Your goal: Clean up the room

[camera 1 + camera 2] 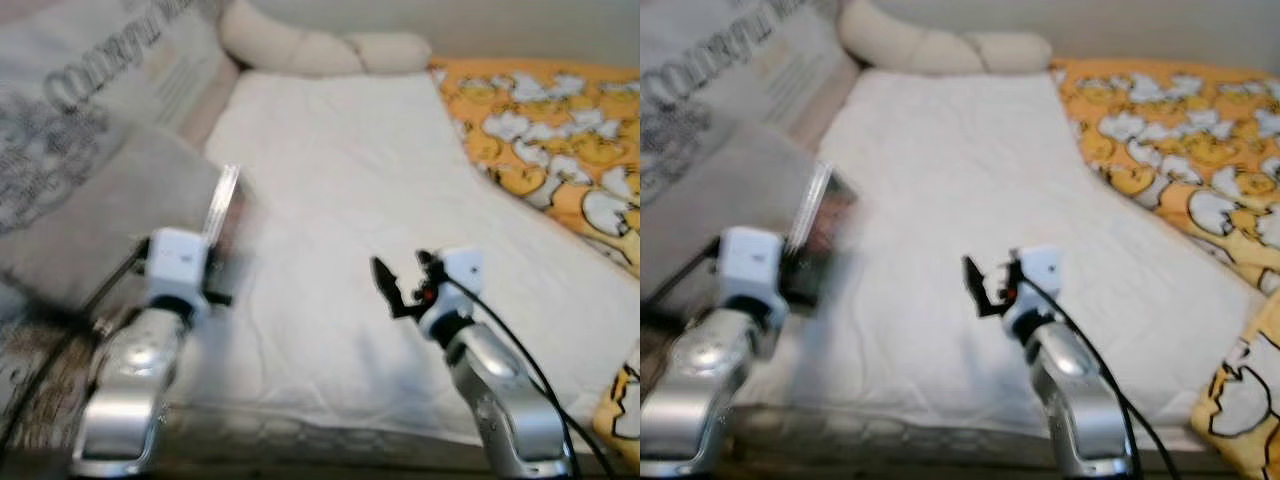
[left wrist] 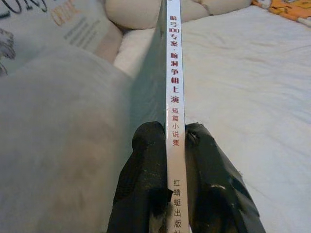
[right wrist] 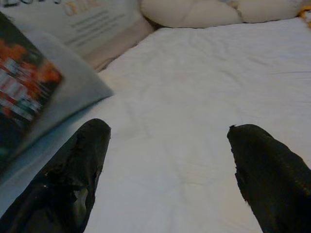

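A thin book (image 2: 174, 73) with a white spine of printed characters stands on edge in my left gripper (image 2: 170, 138), whose black fingers (image 2: 146, 160) are shut on both its covers. It shows as a blurred upright slab (image 1: 222, 212) above the bed's left side, and its dark red-and-orange cover (image 3: 22, 97) appears in the right wrist view. My right gripper (image 1: 398, 285) hovers open over the middle of the white sheet (image 1: 330, 180), nothing between its fingers (image 3: 82, 165).
A grey blanket (image 1: 90, 220) and a printed grey pillow (image 1: 70, 90) lie along the bed's left side. A cream bolster (image 1: 320, 45) lies at the head. An orange duck-print quilt (image 1: 560, 130) covers the right side. The bed's front edge (image 1: 320, 430) is below the arms.
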Motion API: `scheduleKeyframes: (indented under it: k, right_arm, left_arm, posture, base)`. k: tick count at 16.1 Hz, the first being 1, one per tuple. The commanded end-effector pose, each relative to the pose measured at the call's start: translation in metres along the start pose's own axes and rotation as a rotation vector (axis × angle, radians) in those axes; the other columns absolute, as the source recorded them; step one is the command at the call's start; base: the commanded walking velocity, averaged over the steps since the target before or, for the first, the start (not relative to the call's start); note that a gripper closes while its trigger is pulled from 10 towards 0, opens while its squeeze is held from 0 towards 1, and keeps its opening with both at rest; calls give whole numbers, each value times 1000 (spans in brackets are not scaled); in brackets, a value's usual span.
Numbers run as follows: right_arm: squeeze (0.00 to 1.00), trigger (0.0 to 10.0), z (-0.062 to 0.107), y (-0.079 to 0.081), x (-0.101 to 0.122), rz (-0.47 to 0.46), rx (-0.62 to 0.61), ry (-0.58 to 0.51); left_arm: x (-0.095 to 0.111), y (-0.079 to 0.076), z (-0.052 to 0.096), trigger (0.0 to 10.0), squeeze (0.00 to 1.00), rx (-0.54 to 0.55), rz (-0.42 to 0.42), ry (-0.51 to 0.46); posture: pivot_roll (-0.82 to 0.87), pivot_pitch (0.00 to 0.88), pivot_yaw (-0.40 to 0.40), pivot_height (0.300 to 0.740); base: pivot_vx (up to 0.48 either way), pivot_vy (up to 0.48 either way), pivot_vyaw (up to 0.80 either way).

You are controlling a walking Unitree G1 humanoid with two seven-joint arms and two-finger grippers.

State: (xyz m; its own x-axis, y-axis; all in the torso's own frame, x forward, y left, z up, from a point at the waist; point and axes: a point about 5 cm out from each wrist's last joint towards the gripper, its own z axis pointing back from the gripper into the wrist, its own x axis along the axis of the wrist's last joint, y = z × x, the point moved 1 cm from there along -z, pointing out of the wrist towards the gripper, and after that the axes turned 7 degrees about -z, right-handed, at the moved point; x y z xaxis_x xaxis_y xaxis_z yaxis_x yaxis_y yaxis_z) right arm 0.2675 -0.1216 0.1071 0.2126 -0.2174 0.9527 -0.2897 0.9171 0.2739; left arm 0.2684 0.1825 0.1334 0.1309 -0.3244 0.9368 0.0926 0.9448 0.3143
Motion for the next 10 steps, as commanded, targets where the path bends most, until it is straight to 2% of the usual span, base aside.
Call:
scheduleKeyframes:
  k: [1,7,10]
  right_arm:
    - [0,10000,4,-9,4,15,-29,-9]
    - [0,10000,7,-11,4,20,-7,2]
    - [0,10000,7,-22,14,31,45,5]
  left_arm:
    - [11,-8,0,10000,0,-33,4,-51]
    - [9,-11,-1,10000,0,-70,-11,-39]
    - [14,-22,-30,10000,0,-221,29,-44]
  posture:
    - [13,0,22,740]
    - [8,0,30,740]
    - [10,0,22,740]
  base:
    - [0,0,0]
    - [0,0,0]
    - [0,0,0]
